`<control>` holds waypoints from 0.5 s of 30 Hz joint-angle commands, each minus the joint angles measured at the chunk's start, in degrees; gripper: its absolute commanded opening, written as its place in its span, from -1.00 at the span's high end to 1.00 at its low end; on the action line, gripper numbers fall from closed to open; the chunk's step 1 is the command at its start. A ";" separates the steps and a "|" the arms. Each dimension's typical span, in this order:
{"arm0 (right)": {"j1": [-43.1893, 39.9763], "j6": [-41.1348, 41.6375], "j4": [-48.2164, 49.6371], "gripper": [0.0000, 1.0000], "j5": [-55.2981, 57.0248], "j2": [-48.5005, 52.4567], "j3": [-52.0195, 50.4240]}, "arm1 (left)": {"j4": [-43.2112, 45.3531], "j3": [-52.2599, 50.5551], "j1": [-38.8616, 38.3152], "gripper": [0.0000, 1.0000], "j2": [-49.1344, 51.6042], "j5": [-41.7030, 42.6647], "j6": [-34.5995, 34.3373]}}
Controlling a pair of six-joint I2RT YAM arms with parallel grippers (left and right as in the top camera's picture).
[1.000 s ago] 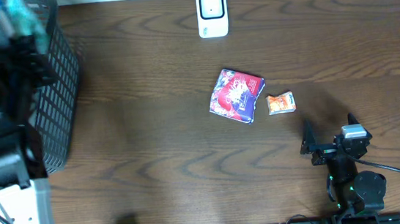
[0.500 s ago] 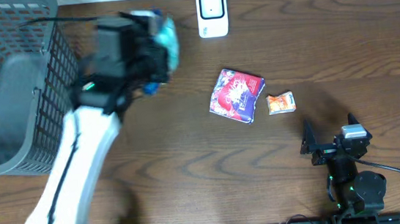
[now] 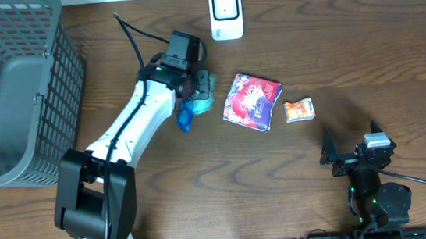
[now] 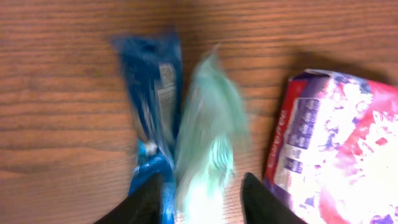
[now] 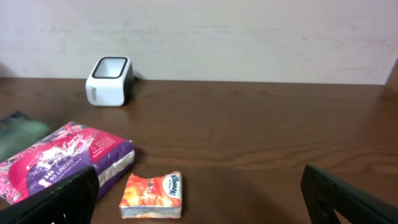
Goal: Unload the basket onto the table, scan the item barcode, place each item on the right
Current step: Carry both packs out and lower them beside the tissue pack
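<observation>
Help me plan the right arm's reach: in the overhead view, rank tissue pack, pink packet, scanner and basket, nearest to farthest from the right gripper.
From the right gripper:
1. tissue pack, just beyond it, leftward.
2. pink packet, left of the tissue pack.
3. scanner, table's far edge.
4. basket, far left corner.

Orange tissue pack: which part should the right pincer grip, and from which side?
Probably from above, closing on the two long edges of the orange tissue pack. It lies flat and low, so a side approach finds little to hold, and it sits apart from the red packet, leaving room.
</observation>
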 commanded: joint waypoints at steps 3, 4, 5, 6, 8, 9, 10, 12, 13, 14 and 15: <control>-0.09 -0.44 -0.17 -0.99 0.02 -0.24 -0.09 | 0.28 1.05 -2.29 -0.54 -0.63 -1.14 -2.84; -0.09 -0.44 -0.17 -0.99 0.02 -0.24 -0.09 | 0.26 1.05 -2.49 -0.57 -0.81 -1.14 -2.84; -0.09 -0.44 -0.17 -0.99 0.04 -0.24 -0.09 | 0.24 1.05 -2.60 -0.57 -1.07 -1.14 -2.84; -0.09 -0.44 -0.17 -0.98 0.02 -0.24 -0.09 | 0.24 1.05 -2.60 -0.58 -1.57 -1.14 -2.84; -0.09 -0.44 -0.17 -0.98 0.02 -0.24 -0.09 | 0.24 1.29 -2.49 -0.58 -2.69 -1.16 -2.86; -0.09 -0.44 -0.17 -0.98 0.02 -0.24 -0.09 | 0.22 1.51 -2.29 -0.59 -3.48 -1.16 -2.84; -0.09 -0.44 -0.17 -0.99 0.02 -0.24 -0.09 | 0.24 1.73 -2.14 -0.58 -4.42 -1.18 -2.84; -0.09 -0.44 -0.17 -0.98 0.02 -0.26 -0.09 | 0.24 2.21 -1.68 -0.59 -6.58 -1.18 -2.84; -0.09 -0.44 -0.17 -0.98 0.02 -0.24 -0.09 | 0.24 2.40 -1.40 -0.59 -7.82 -1.18 -2.82; -0.09 -0.44 -0.15 -0.99 0.02 -0.24 -0.09 | 0.28 2.43 -0.98 -0.60 -9.40 -1.18 -2.84; -0.09 -0.44 -0.17 -0.98 0.02 -0.24 -0.09 | 0.26 2.43 -0.66 -0.62 -10.73 -1.16 -2.84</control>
